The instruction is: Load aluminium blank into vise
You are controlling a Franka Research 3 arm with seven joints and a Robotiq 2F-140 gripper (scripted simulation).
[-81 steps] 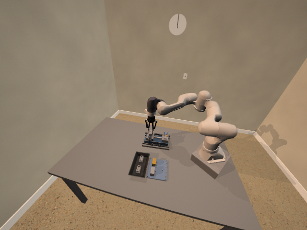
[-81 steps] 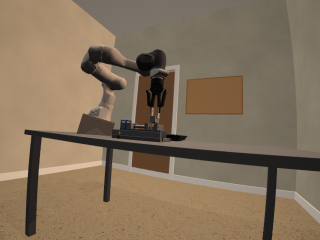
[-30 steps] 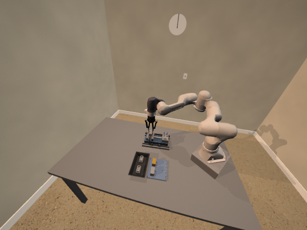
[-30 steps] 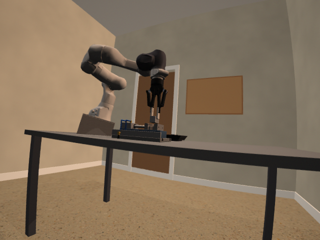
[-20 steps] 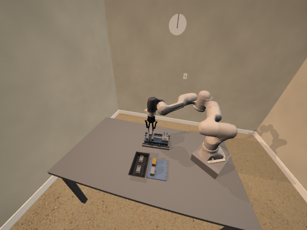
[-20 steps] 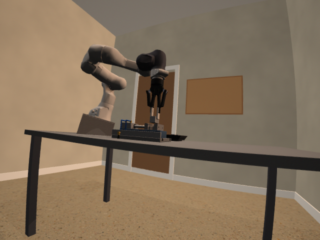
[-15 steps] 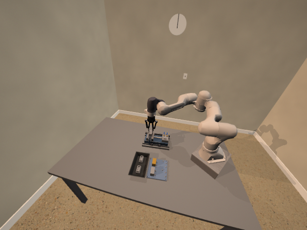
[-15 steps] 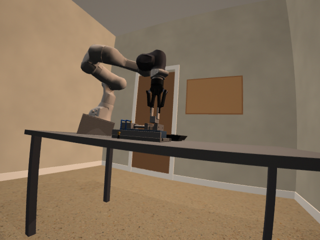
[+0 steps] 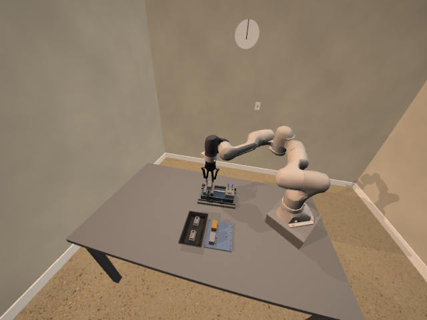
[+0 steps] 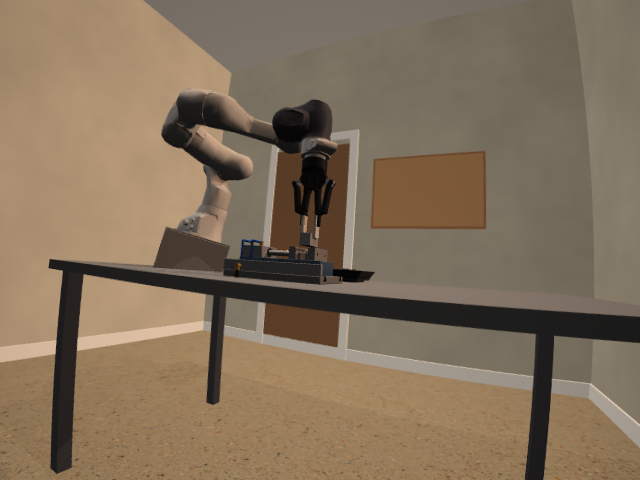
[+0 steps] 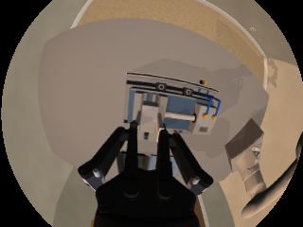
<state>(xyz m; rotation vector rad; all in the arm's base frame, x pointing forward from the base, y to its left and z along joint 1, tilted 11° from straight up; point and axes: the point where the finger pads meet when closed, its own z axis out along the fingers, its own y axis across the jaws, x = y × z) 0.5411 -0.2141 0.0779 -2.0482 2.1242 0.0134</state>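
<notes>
Aluminium blank (image 10: 307, 238) is clamped between the fingers of the gripper (image 10: 310, 228), hanging just above the vise (image 10: 281, 266) at the end away from the blue hoses (image 10: 250, 246). In the exterior view a small gap shows between the blank's underside and the vise body, so it is not seated on the low bars. The gripper points straight down with its fingers narrow, closed on the grey block.

In the top view the vise (image 9: 217, 196) sits on the table (image 9: 137, 213) beyond the other fixtures, with the arm reaching over it from the right and its pedestal (image 9: 287, 234) on the right part of the table.

The outfeed tray (image 9: 182, 231), dark and rectangular, lies nearer than the vise and holds two finished parts, one at the far end (image 9: 196, 221) and one at the near end (image 9: 191, 235), both lying flat as far as can be told at this size; pocket orientation cannot be made out.

The infeed plate (image 9: 225, 241), blue-grey, lies touching or just right of the tray. On its left side lies a brass blank (image 9: 214, 225) at the far end and a second aluminium blank (image 9: 211, 238) just nearer, both within the plate's edge.

The wrist view shows the fingers straddling the pale blank (image 11: 151, 128) above the vise opening.
</notes>
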